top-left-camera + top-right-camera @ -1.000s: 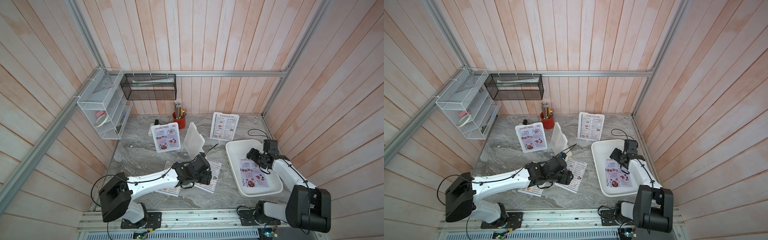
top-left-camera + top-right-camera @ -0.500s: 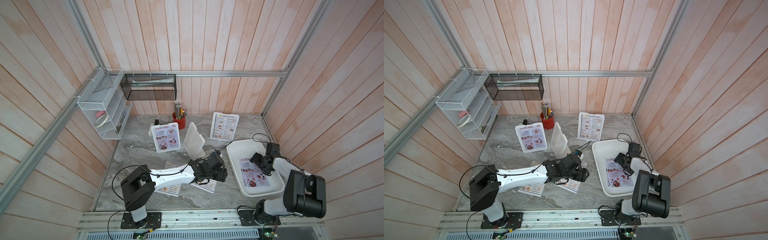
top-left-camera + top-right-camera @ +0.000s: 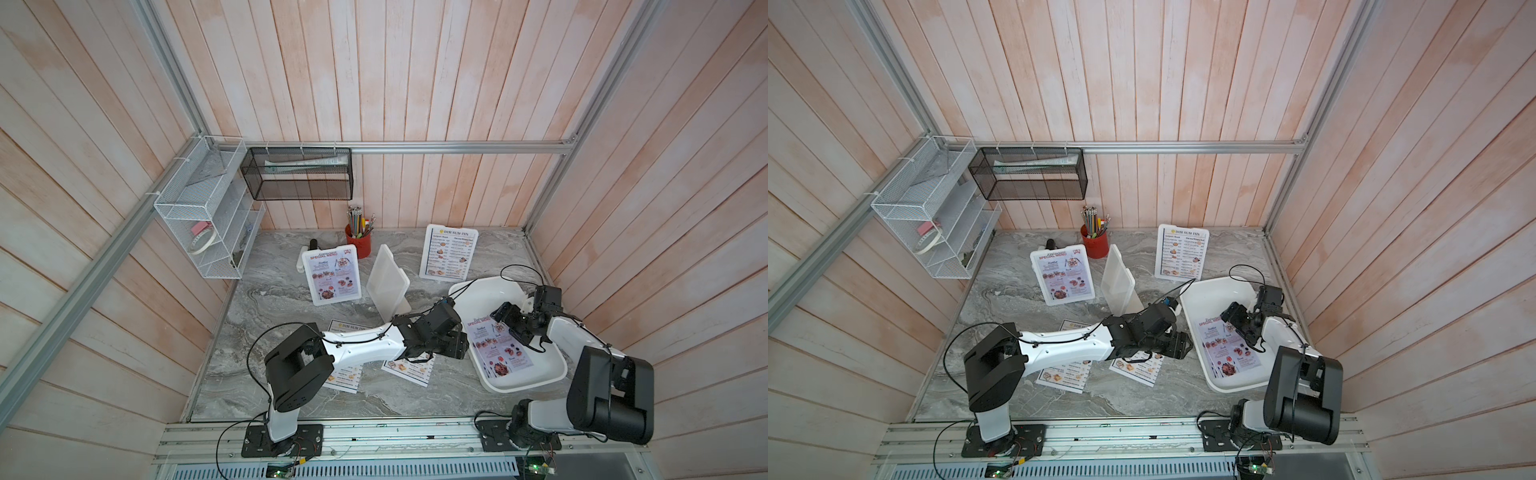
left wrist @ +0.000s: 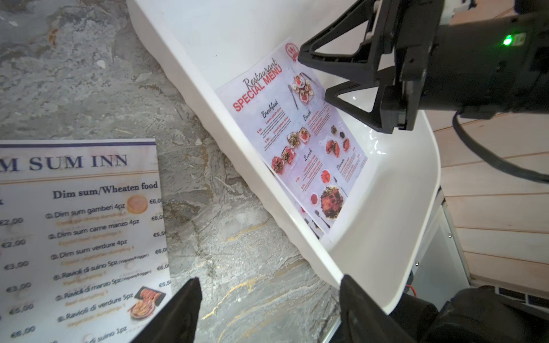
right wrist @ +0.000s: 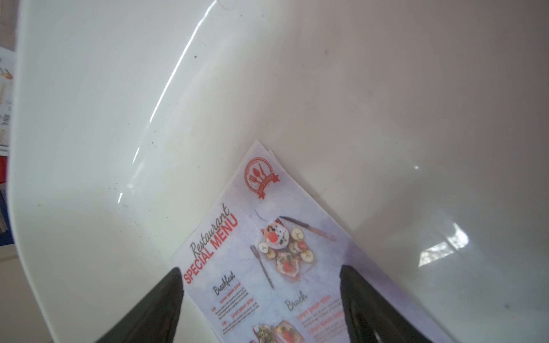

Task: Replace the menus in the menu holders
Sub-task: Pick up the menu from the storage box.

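Observation:
Lilac SPECIAL MENU menus lie stacked in the white tray. My right gripper hovers open just over their top corner, nothing between its fingers. My left gripper is open and empty, low over bare table at the tray's left rim. Two loose DIM SUM INN menus lie flat under the left arm. Of the menu holders, one shows a SPECIAL MENU, one stands empty and turned sideways, one shows a DIM SUM INN sheet.
A red pencil cup stands at the back by the holders. A white wire rack and a black mesh basket hang on the walls. The two arms are close together at the tray's left side.
My left arm has swept right across the loose menus to the tray's left rim, its jaws narrowing a little. The right gripper has stayed open over the tray's menus.

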`<control>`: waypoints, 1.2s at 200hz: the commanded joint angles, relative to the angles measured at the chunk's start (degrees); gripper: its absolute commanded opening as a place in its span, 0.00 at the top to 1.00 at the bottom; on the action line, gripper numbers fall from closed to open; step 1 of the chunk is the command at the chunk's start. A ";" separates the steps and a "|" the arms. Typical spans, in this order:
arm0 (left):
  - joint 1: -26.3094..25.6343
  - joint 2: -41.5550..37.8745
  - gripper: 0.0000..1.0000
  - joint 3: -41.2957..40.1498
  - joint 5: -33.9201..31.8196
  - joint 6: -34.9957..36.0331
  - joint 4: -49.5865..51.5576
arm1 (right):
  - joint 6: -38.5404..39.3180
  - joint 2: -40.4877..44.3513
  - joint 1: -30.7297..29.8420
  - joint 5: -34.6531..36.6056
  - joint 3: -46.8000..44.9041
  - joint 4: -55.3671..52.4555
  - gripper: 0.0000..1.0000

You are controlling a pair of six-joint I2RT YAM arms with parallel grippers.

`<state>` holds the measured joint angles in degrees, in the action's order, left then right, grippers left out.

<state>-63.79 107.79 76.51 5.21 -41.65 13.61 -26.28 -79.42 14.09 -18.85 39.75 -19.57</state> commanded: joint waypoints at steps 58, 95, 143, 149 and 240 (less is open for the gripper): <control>-0.19 3.72 0.41 2.11 3.36 -0.74 -2.98 | 3.98 -3.52 0.90 8.64 -0.11 -2.83 0.17; -0.11 5.94 0.44 4.52 3.81 -0.01 -2.96 | 2.83 0.46 0.77 3.30 -2.91 -3.57 0.22; 0.76 8.71 0.44 7.74 4.63 -0.09 -3.60 | 0.33 2.89 0.04 -2.72 -4.85 -3.82 0.27; 0.94 8.88 0.44 8.04 4.63 -0.01 -3.66 | 0.01 3.01 -0.23 -3.17 -4.95 -3.73 0.28; 2.89 10.64 0.50 10.17 4.94 0.52 -3.28 | -1.39 3.60 -1.99 -1.91 -3.13 -4.00 0.30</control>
<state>-60.84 117.34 84.95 10.04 -42.04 10.68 -27.53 -76.88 12.62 -24.21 34.92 -21.12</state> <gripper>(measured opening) 0.503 0.671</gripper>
